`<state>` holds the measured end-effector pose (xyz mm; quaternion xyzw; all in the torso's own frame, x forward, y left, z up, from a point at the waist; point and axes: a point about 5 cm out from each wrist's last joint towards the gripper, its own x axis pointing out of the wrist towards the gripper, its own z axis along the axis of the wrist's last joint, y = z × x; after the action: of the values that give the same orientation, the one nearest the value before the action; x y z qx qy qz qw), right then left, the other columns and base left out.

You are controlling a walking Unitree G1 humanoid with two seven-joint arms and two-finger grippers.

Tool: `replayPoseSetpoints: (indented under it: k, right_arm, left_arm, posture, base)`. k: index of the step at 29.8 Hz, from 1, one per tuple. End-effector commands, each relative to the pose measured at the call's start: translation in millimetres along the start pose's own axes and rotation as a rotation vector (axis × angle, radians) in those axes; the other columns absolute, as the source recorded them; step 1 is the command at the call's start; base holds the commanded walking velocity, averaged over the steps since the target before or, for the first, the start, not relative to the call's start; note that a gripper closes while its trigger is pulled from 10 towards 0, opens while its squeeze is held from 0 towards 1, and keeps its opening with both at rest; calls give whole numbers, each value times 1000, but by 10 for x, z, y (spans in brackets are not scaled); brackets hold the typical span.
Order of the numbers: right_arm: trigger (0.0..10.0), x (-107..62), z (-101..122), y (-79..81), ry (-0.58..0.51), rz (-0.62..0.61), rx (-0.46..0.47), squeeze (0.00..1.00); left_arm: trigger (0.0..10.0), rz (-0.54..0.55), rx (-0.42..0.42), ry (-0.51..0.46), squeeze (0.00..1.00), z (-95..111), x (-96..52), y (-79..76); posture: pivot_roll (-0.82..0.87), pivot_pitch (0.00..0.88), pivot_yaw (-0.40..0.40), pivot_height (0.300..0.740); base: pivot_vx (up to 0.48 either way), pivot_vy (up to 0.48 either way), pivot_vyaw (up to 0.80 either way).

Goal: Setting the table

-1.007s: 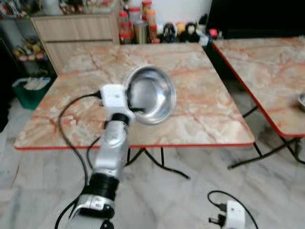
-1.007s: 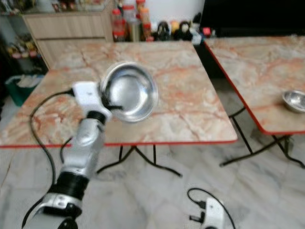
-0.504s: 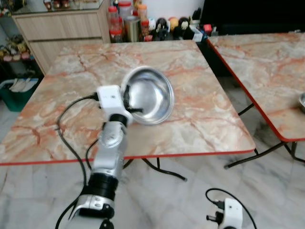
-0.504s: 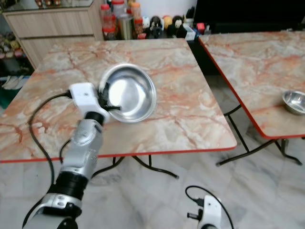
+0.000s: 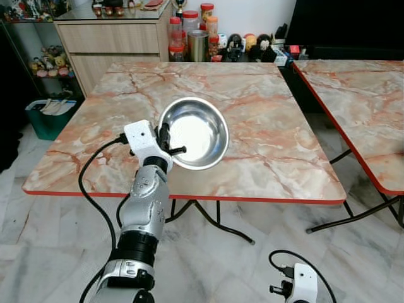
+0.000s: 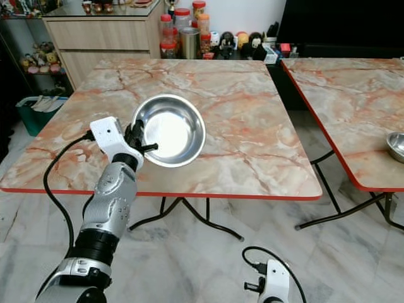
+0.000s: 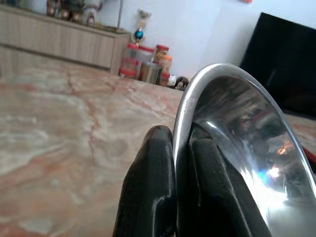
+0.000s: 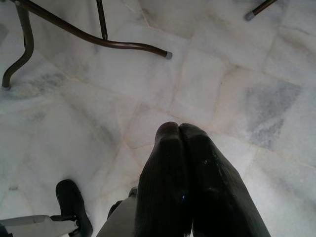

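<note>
A round, shiny stainless-steel bowl (image 5: pixel 193 132) hangs in the air above the near half of a square counter (image 5: pixel 265 126) topped in pink-and-cream veined marble pattern with a red edge. The bowl is empty, tilted so that its polished inside faces the head camera, and it catches a bright reflection. The left gripper (image 5: pixel 168 140) holds it by the rim, the jaws clamped on the thin metal edge with one black finger (image 7: pixel 148 187) outside the wall and the other inside. The silver left arm rises from below, with a white box at its wrist and a black cable looping beside it. To the right stands a second counter (image 6: pixel 353 107) of the same marble pattern, and a smaller steel bowl (image 6: pixel 396 146) sits near its edge, its contents not visible. Behind the counters a pale wooden cabinet (image 5: pixel 113 38) stands beside a row of red-lidded jars (image 5: pixel 189 28) and small figurines. A green bin (image 5: pixel 47 117) sits on the floor at the left. The right gripper (image 8: pixel 180 129) hangs low over the grey-white marble floor tiles (image 8: pixel 237 98), its jaws pressed together and empty, near the dark metal legs of a counter.
</note>
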<state>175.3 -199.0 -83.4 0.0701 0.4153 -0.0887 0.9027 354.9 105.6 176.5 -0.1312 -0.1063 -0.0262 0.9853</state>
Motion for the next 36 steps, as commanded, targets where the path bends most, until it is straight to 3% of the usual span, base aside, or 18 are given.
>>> replayPoseSetpoints:
  k: [1,6,36]
  right_arm:
    - [10000,-4,-33,2,24,2,-1,0]
    - [10000,-5,-33,15,17,6,-2,0]
    - [10000,-5,-40,37,16,10,0,0]
  left_arm:
    - [10000,-12,26,-29,0,54,17,-19]
    - [10000,-7,25,-34,0,78,23,5]
    - [10000,1,27,-53,0,121,26,39]
  posture:
    - [-34,37,-16,740]
    - [-29,48,-19,740]
    - [-19,64,-19,740]
  base:
    - [0,0,0]
    - [0,0,-178]
    - [271,0,0]
